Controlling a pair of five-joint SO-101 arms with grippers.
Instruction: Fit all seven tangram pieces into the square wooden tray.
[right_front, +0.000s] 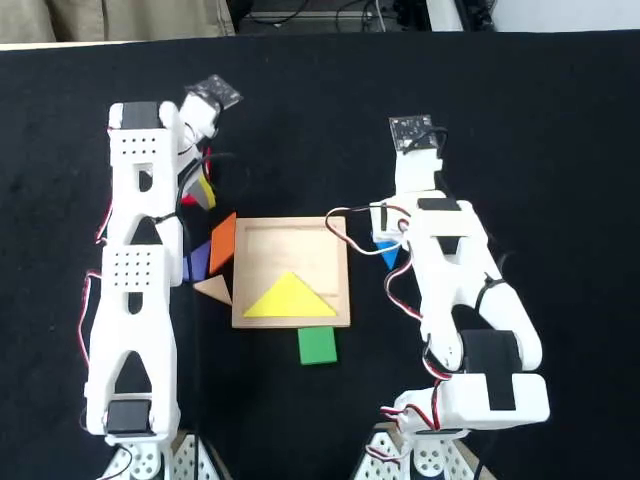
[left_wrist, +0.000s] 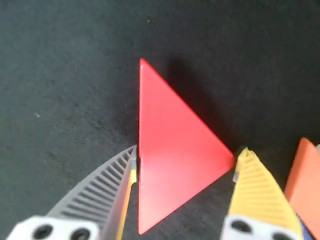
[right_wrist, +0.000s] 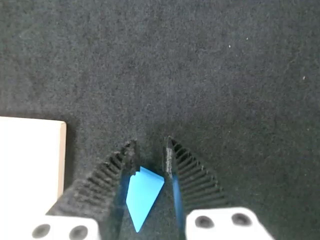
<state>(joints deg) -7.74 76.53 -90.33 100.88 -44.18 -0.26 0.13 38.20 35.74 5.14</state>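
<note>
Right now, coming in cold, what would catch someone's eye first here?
The red triangle sits gripped across its width by the left pincer, out past the wooden tray's far left corner. The right pincer is partly open over a small blue piece just off the tray's right edge. Inside the tray lies one yellow triangle, against the rim next to the green square.

- In the high view the red triangle lies almost wholly under the left arm, with a mere sliver showing.
- The purple piece is half covered by the same arm, so its shape cannot be told.
- The blue piece is largely hidden beneath the right arm.
- In the left wrist view the orange piece is cut off by the picture's edge.
- In the right wrist view the wooden tray is cut off too, with one corner showing.
</note>
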